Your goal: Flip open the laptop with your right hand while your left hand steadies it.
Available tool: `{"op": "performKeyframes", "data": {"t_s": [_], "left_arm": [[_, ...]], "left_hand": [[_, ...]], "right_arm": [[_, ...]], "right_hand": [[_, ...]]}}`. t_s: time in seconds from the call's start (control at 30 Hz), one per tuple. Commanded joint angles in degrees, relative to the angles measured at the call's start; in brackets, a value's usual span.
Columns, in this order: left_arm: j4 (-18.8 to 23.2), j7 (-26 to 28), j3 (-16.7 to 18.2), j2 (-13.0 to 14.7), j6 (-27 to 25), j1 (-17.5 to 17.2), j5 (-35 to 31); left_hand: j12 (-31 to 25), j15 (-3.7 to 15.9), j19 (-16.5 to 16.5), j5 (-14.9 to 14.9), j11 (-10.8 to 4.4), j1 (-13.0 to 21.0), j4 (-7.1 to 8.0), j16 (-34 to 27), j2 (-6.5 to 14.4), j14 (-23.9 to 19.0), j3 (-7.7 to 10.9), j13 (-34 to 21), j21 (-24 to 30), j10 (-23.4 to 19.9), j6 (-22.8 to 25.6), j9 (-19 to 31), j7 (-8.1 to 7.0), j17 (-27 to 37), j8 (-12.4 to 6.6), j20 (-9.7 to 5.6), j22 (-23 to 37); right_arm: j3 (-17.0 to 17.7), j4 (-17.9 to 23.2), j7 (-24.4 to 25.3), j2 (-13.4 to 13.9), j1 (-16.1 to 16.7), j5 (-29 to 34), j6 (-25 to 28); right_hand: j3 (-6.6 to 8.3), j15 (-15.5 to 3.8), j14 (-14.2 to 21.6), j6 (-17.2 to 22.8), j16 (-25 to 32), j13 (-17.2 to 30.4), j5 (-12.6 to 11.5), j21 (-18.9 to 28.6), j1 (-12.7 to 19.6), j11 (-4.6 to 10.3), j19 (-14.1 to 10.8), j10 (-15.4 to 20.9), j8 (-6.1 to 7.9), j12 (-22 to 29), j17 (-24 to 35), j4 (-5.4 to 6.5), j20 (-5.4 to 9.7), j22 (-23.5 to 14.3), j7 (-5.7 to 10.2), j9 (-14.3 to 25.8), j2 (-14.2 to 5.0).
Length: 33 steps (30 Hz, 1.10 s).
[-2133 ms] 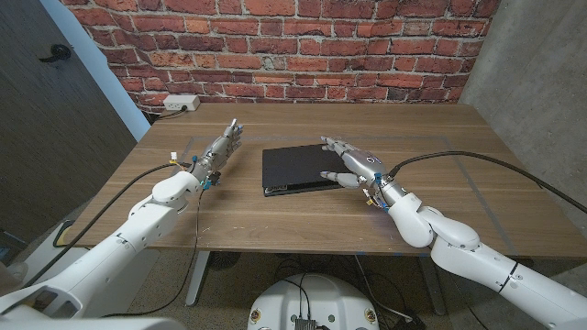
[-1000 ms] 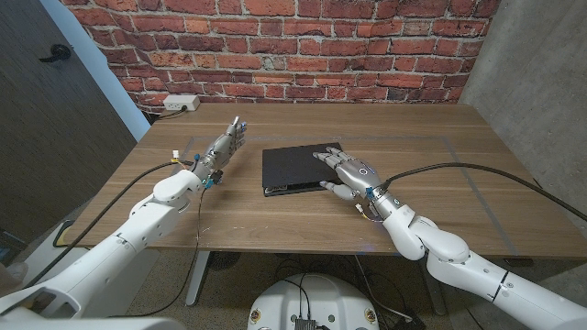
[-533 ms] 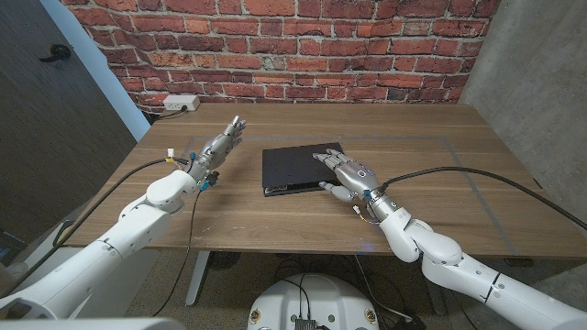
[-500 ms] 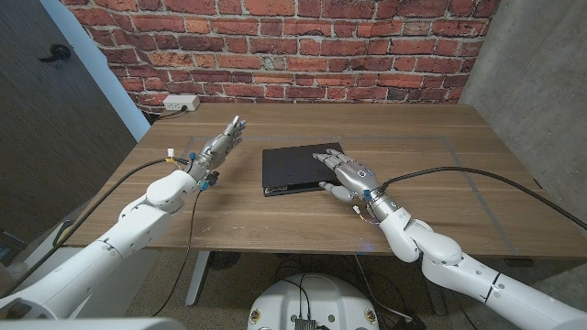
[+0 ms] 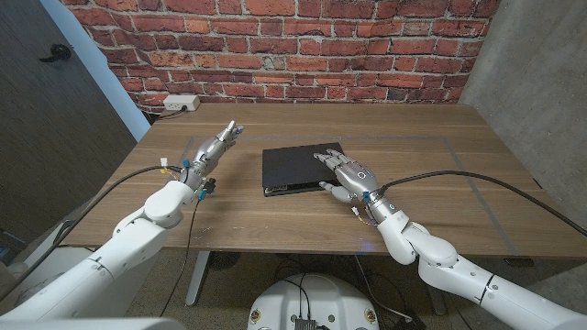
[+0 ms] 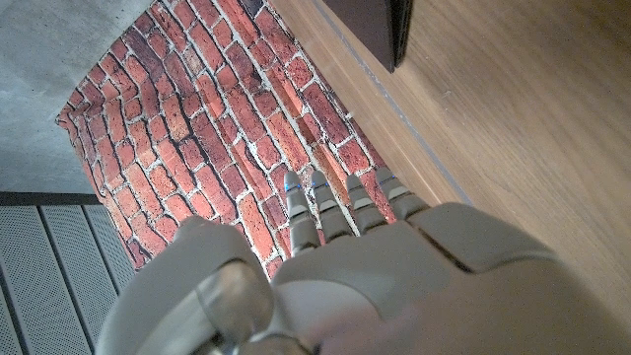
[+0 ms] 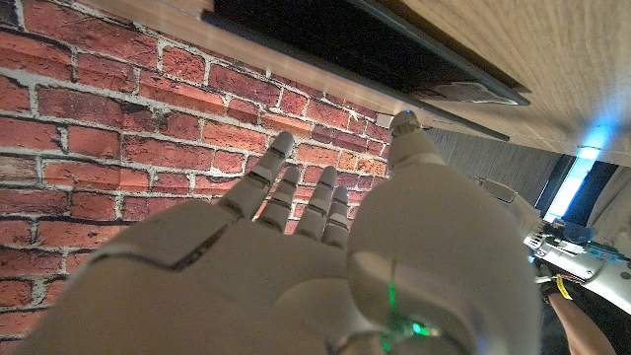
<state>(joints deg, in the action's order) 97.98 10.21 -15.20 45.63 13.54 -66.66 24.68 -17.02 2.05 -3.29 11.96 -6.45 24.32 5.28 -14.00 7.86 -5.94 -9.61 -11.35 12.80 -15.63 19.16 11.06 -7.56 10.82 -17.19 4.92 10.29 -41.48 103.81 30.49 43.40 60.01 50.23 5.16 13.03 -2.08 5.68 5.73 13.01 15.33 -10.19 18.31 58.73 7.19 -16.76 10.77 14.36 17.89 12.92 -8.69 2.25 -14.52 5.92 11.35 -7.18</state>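
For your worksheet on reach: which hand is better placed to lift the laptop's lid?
Right. The right hand hovers over the slightly open laptop at its front corner; the left hand is off to its side.

A white power strip [image 5: 181, 103] lies at the wooden table's [image 5: 440, 183] far-left corner.

Black laptop [image 5: 301, 167] lies slightly open (lid ajar) mid-table.

Laptop with lid ajar at table [image 5: 440, 183] centre, right hand [image 5: 347, 174] over its 4 o'clock corner, left hand [image 5: 207, 152] apart at 9 o'clock, bare wood between them, power strip [image 5: 182, 103] far at 11 o'clock
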Motion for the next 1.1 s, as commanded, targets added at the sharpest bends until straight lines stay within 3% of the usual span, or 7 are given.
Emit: {"op": "performKeyframes", "data": {"t_s": [0.03, 0.47, 0.57, 0.6, 0.67, 0.9, 1.1], "left_arm": [[3.67, 3.16, 1.61, 1.65, -0.96, -5.14, -3.46], [5.81, 4.03, 4.34, 3.49, -0.40, -11.81, -4.59], [6.04, 4.51, 4.82, 3.57, 0.37, -12.92, -5.63], [6.17, 4.46, 5.02, 3.74, 0.51, -13.28, -5.86], [6.71, 4.46, 5.54, 3.71, 0.48, -14.21, -5.47], [8.15, 5.64, 6.43, 3.17, 0.61, -16.68, -6.78], [9.30, 7.58, 7.53, 1.62, -0.05, -18.36, -6.91]], "left_hand": [[0.06, 2.05, 0.03, 0.10, -0.12, 0.36, -0.13, -0.16, 0.34, -0.75, 0.12, -0.08, 0.25, -0.40, 0.15, 0.11, -0.53, 0.22, 0.03, 0.46, 0.28], [0.60, 2.60, 0.28, 0.27, -0.48, 0.96, -0.28, 0.20, 0.63, -0.75, 0.47, -0.07, 0.00, -0.02, -0.62, 0.08, -1.33, 0.22, 0.70, 0.02, 0.32], [1.01, 5.73, 0.20, 0.52, -0.23, 1.98, -0.58, 0.30, 0.62, -2.67, 0.93, -0.08, -0.37, -0.74, -0.17, 0.06, -1.14, 0.17, 1.18, -5.28, 0.15], [1.30, 6.80, -0.32, 0.64, -0.02, 2.54, -0.74, 0.70, 0.43, -3.73, 1.13, -0.08, -0.61, -1.46, 0.40, 0.06, -0.85, 0.05, 1.50, -10.15, -0.09], [1.30, 7.86, -0.82, 0.72, 0.17, 2.81, -0.83, 0.83, 0.32, -4.53, 1.20, -0.08, -0.66, -2.26, 0.97, 0.07, -0.26, -0.03, 1.54, -12.17, -0.18], [1.59, 7.36, -0.92, 0.86, 0.18, 2.98, -0.81, 1.23, 0.30, -4.71, 1.27, -0.10, -0.83, -2.54, 1.35, 0.08, -0.25, -0.04, 1.70, -8.96, -0.19], [1.80, 8.79, -1.88, 1.18, 0.14, 3.34, -0.93, 1.86, -0.04, -5.09, 1.24, -0.04, -0.84, -3.83, -2.16, 0.06, -1.04, -0.19, 3.58, -11.50, -0.22]], "right_arm": [[-0.90, -0.09, 0.93, 0.16, -0.07, -0.17, 0.50], [-2.64, -1.74, 2.81, -1.29, -0.33, 2.06, 2.47], [-3.14, -1.09, 0.08, -1.08, -0.66, 2.02, 3.12], [-3.46, -1.40, 0.15, -1.18, -0.86, 2.55, 3.25], [-3.80, -1.99, 1.11, -1.59, -0.93, 3.13, 3.56], [-4.61, -2.75, 2.80, -2.77, -0.76, 4.56, 6.16], [-5.33, -4.04, 4.37, -3.54, -0.83, 4.62, 7.05]], "right_hand": [[-0.06, -7.81, 0.38, -0.29, 0.36, 0.13, 0.11, 0.34, 0.79, -0.21, 0.25, 0.61, -0.37, 0.49, 0.21, 0.08, 10.02, -0.22, -0.34, 0.06, -0.14], [-0.23, -7.44, 0.42, -0.25, 0.25, 0.26, 0.00, 0.51, 1.58, -0.59, 0.71, 0.99, -0.54, 0.81, 0.13, -0.11, 9.98, -0.46, -0.70, 0.08, -0.09], [0.16, -7.24, 0.11, -0.39, -0.05, 0.32, -0.22, 0.65, 3.01, -0.61, 0.59, 0.35, -0.68, 0.63, -0.03, -0.76, 10.06, -0.42, -0.87, 0.09, -0.11], [0.28, -7.21, -0.06, -0.60, -0.18, 0.33, -0.28, 0.64, 3.55, -0.60, 0.66, 0.11, -0.79, 0.56, -0.11, -0.96, 10.04, -0.39, -0.85, 0.09, -0.05], [0.37, -7.14, -0.18, -0.76, -0.28, 0.34, -0.32, 0.67, 3.93, -0.70, 0.66, 0.01, -0.88, 0.54, -0.16, -1.06, 10.04, -0.37, -0.93, 0.09, -0.02], [1.01, -7.57, 0.59, 0.13, -0.09, 0.42, -0.63, 0.88, 5.84, 0.06, 0.55, 1.55, -0.65, 1.26, -0.23, -1.11, 10.00, -0.30, -0.58, 0.10, -0.71], [1.41, -7.96, 1.70, 0.95, 0.26, 0.52, -0.86, 1.33, 7.26, 0.30, -0.04, 2.76, -0.44, 1.84, -0.24, -1.10, 9.97, -0.33, -0.26, 0.12, -1.06]]}}
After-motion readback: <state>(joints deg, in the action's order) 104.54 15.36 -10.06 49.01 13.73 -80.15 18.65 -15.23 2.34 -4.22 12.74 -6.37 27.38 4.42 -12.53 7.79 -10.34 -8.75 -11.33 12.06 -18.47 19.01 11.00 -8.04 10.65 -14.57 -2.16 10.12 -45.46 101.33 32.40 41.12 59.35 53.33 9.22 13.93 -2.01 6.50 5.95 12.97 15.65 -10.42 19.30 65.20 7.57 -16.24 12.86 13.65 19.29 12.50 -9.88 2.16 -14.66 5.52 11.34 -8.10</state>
